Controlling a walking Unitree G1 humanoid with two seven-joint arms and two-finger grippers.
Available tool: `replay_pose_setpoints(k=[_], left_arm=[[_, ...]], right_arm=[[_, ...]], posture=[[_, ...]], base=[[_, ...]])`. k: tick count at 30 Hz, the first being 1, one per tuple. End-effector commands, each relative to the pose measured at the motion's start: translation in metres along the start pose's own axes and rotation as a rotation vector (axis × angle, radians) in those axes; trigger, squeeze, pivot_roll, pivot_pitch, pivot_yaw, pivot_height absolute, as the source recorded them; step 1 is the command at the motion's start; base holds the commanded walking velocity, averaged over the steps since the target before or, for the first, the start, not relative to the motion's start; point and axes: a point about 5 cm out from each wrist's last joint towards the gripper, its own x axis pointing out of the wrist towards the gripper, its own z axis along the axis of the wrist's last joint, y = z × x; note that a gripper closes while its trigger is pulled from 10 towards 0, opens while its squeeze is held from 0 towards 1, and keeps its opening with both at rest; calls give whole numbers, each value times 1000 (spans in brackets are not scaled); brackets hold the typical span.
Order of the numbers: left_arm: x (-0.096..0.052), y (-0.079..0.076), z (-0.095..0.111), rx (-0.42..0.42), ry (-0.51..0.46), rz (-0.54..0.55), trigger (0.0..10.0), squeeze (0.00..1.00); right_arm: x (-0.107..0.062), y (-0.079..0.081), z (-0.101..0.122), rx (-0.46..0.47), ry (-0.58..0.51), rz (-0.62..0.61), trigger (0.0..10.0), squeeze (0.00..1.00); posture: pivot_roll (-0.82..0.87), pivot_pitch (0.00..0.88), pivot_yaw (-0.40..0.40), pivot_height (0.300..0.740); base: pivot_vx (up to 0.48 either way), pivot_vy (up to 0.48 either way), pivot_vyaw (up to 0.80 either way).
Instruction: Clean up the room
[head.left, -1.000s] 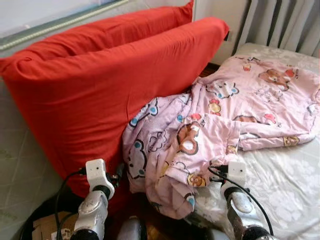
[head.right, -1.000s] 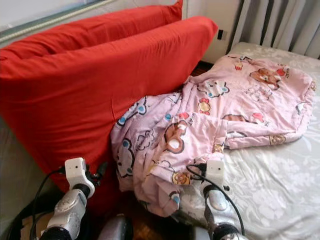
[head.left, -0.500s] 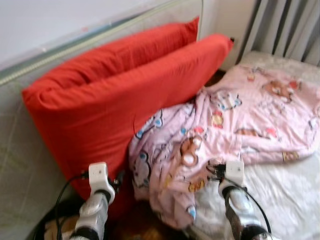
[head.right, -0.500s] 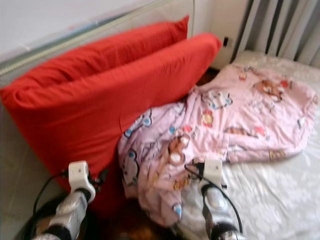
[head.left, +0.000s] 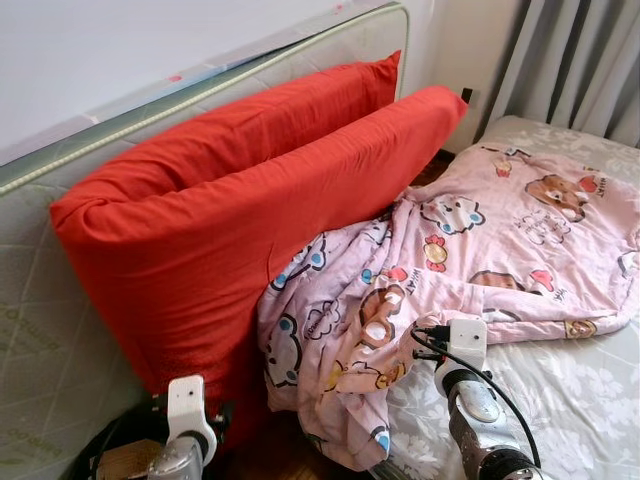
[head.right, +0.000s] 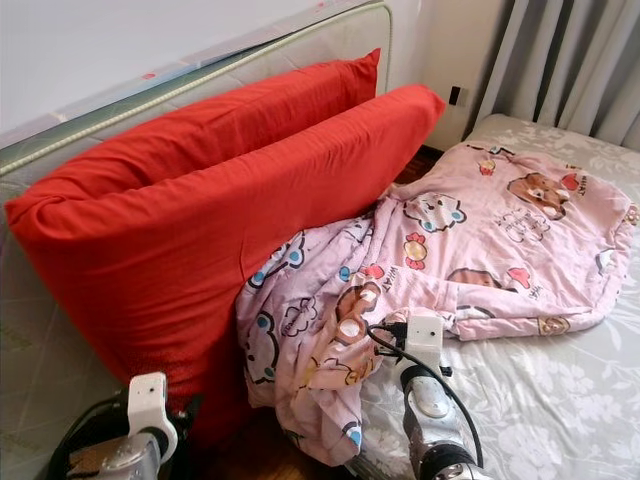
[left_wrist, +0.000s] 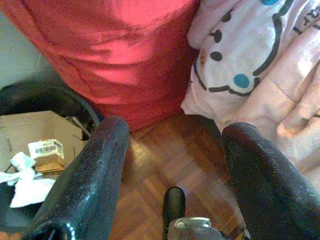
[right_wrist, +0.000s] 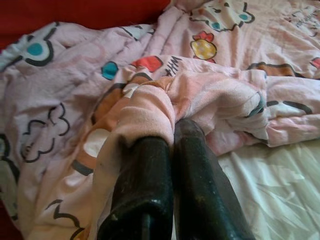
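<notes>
Left eye view, largest first. Upright mattress (head.left: 40, 330): leaning on wall behind cushion. Bed (head.left: 580, 400): pale floral sheet. Folded red cushion (head.left: 250, 230): propped on edge between mattress and bed. Pink cartoon blanket (head.left: 470, 250): spread over bed, one end spilling to wooden floor (left_wrist: 160, 170) beside cushion. Right gripper (right_wrist: 172, 150): jaws pressed together on a blanket fold, likely to drag it back up. Left gripper (left_wrist: 175, 165): jaws spread, low over floor, holding nothing. Bin (left_wrist: 30, 150): cardboard, paper scraps inside.
</notes>
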Motion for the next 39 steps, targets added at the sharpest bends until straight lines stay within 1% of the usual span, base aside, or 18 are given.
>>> replay_pose_setpoints(k=[1,4,8,10,17,18,25,39], left_arm=[[-3,7,-9,35,45,19,10000,0],[-7,10,-22,33,84,31,10000,0],[-9,10,-28,21,100,37,10000,0],[-11,11,-33,30,125,31,10000,0],[-15,15,-42,30,159,44,10000,0],[-16,16,-46,31,173,47,10000,0],[-20,17,-54,41,205,46,10000,0],[-21,20,-57,49,230,42,10000,0]], right_arm=[[-1,1,0,11,-9,0,10000,0],[-1,4,-3,2,4,10,10000,0],[-2,4,-5,-12,6,16,10000,0],[-2,5,-4,-9,0,15,10000,0],[-2,4,-5,-8,8,13,10000,0],[-2,5,-5,-9,6,16,10000,0],[-3,7,-5,-11,1,17,10000,0],[-2,8,-3,-14,-5,14,10000,0]], posture=[[69,0,40,740],[62,0,41,740],[65,0,37,740],[68,0,36,740],[66,0,36,740],[64,0,36,740],[61,0,41,740],[62,0,48,740]], base=[[0,0,0],[0,0,0],[0,0,0],[0,0,0],[0,0,0],[0,0,0],[0,0,0],[0,0,0]])
